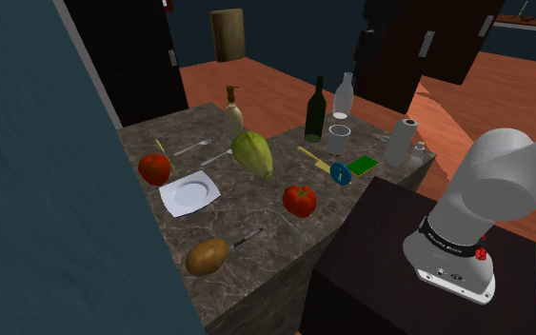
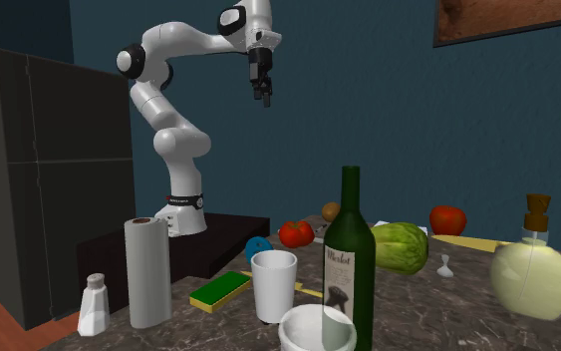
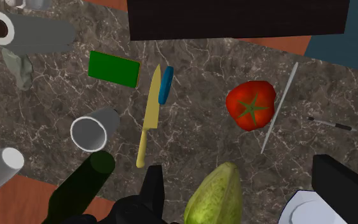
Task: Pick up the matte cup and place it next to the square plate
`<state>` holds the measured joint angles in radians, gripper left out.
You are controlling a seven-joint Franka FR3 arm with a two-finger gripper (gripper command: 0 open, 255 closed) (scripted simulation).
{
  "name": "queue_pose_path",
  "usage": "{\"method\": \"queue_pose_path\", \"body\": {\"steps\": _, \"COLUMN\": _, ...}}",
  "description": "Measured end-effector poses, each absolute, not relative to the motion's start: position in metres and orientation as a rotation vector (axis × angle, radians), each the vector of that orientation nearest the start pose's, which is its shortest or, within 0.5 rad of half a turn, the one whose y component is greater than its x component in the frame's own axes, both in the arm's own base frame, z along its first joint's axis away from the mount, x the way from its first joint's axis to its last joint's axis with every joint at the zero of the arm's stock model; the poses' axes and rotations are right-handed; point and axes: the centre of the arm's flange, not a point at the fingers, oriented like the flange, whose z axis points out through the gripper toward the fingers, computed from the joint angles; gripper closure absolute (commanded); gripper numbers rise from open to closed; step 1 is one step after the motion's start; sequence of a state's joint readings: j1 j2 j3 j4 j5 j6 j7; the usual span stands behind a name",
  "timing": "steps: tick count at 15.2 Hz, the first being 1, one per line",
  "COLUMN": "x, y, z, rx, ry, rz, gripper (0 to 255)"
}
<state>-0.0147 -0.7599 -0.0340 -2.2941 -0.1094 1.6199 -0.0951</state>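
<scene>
beside green bottle (image 1: pixel 315 112), cup (image 1: pixel 340 138) stands upright.

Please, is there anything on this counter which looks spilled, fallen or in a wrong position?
Nothing stands out. The white cup, the wine bottle and the paper towel roll stand upright, the square plate lies flat, and nothing is spilled on the counter.

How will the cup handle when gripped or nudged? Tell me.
The cup looks empty in the wrist view, so probably light. It stands upright on a base narrower than its rim, so a high push may tip it; its round wall would then likely roll. The bottle beside it could get knocked.
</scene>
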Motion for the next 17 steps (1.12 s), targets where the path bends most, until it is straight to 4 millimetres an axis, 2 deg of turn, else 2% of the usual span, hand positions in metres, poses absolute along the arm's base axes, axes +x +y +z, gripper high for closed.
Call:
{"method": "queue_pose_path", "body": {"steps": 2, "x": 0.321, "y": -0.034, "z": 0.612, "rx": -3.23, "ry": -0.091, "rz": -0.127, "gripper": 0}}
{"method": "queue_pose_path", "body": {"steps": 5, "x": 0.334, "y": -0.052, "z": 0.587, "rx": -3.231, "ry": -0.095, "rz": -0.121, "gripper": 0}}
{"method": "queue_pose_path", "body": {"steps": 17, "x": 0.377, "y": -0.142, "z": 0.465, "rx": -3.235, "ry": -0.124, "rz": -0.1, "gripper": 0}}
